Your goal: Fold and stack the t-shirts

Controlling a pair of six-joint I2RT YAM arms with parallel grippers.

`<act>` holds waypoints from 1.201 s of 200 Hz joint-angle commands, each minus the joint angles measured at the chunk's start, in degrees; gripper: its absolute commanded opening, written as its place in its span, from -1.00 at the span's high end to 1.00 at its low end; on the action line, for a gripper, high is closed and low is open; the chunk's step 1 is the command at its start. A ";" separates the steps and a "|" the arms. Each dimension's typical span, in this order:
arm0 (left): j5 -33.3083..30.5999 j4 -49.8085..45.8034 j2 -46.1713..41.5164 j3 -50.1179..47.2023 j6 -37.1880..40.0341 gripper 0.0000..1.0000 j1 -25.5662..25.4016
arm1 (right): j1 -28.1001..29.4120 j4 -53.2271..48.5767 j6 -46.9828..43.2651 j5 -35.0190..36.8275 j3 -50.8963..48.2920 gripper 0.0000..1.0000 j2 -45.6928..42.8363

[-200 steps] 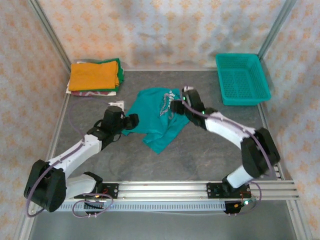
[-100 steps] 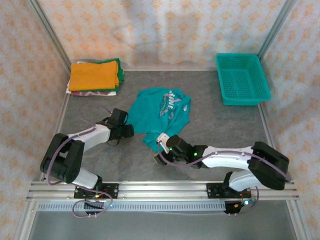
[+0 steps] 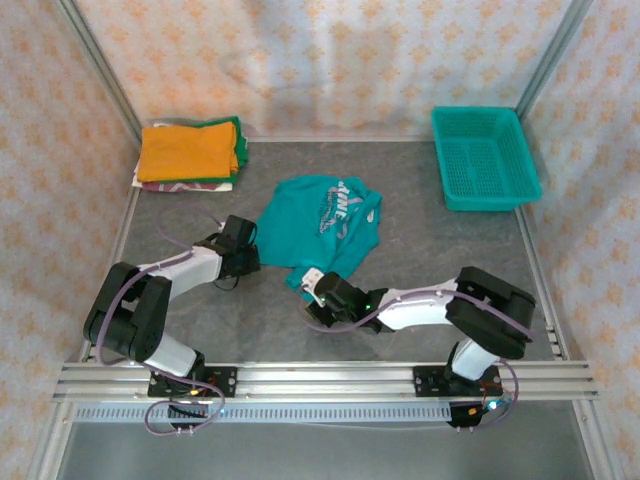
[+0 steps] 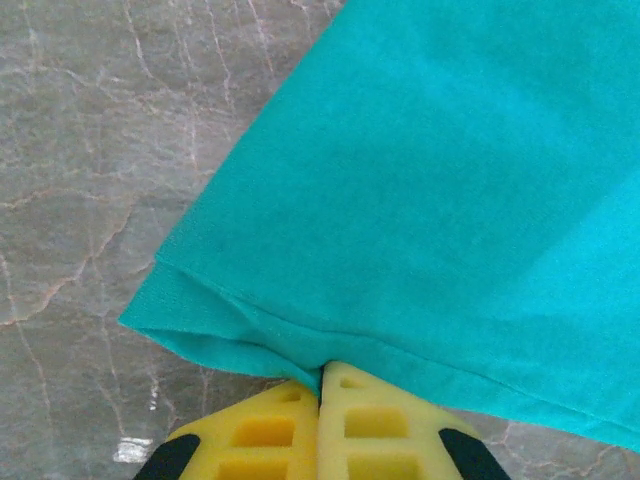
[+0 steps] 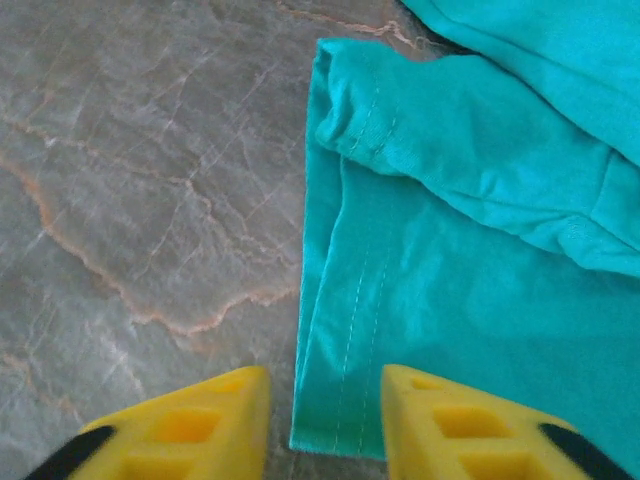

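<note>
Teal t-shirt (image 3: pixel 318 222) lies crumpled mid-surface, white lettering up, on the grey marbled surface (image 3: pixel 430 250), well apart from the folded stack (image 3: pixel 190 150) in the far left corner (orange on top, green and patterned cloth under it) and from the mesh basket (image 3: pixel 485 155) at far right. Left tool (image 4: pixel 320 382) sits at the shirt's left edge, yellow fingers pressed together and clenched on the hem, the cloth puckering right at the tips. Right tool (image 5: pixel 322 385) is at the shirt's near corner, low over the surface, its fingers apart and released, straddling the stitched hem edge; one finger is over bare stone, the other over cloth, and nothing is gripped. A bunched fold lies just beyond it. Against half a second ago: left tool has gone from spread to clenched in much the same spot, and right tool has slid up from the bare surface to the near corner, its fingers narrower. Against a second ago: right tool was up by the lettering, and the shirt's right side now lies spread further right. Stack and basket are unchanged.
</note>
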 commanded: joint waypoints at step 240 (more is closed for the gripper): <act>-22.66 -10.37 -16.01 1.67 2.81 1.00 0.32 | 0.37 -7.17 -6.38 12.69 7.26 0.98 8.35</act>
